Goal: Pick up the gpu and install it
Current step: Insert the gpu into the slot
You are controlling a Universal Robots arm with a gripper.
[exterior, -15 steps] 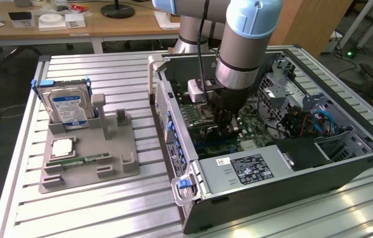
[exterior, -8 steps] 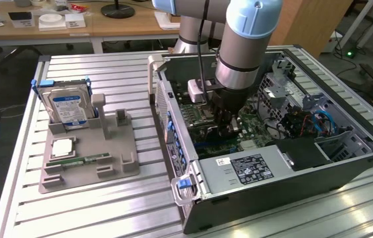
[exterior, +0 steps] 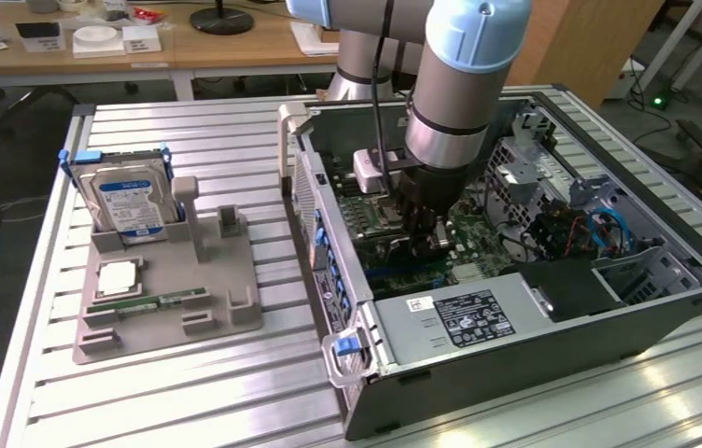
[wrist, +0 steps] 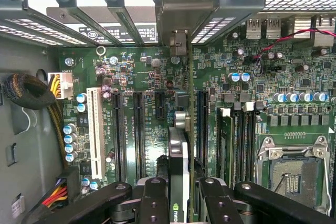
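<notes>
The gpu (wrist: 178,156) is seen edge-on in the wrist view, a thin card with a black face and a small green logo, standing upright over the motherboard (wrist: 142,72). My gripper (wrist: 178,200) is shut on it, one black finger on each side. The card lies in line with the long black expansion slots (wrist: 139,129), and its far end reaches toward the metal bracket row at the case's rear wall (wrist: 181,19). In the exterior view my gripper (exterior: 426,238) is lowered deep inside the open computer case (exterior: 513,373); there the arm hides the card.
On the exterior view's left, a grey holder (exterior: 164,308) carries a silver hard drive with a blue label (exterior: 127,201), a processor chip (exterior: 119,277) and a green memory stick (exterior: 152,301). Inside the case are a white slot (wrist: 95,129), cable bundles (wrist: 31,98), a processor socket (wrist: 291,177) and the power supply (exterior: 463,317).
</notes>
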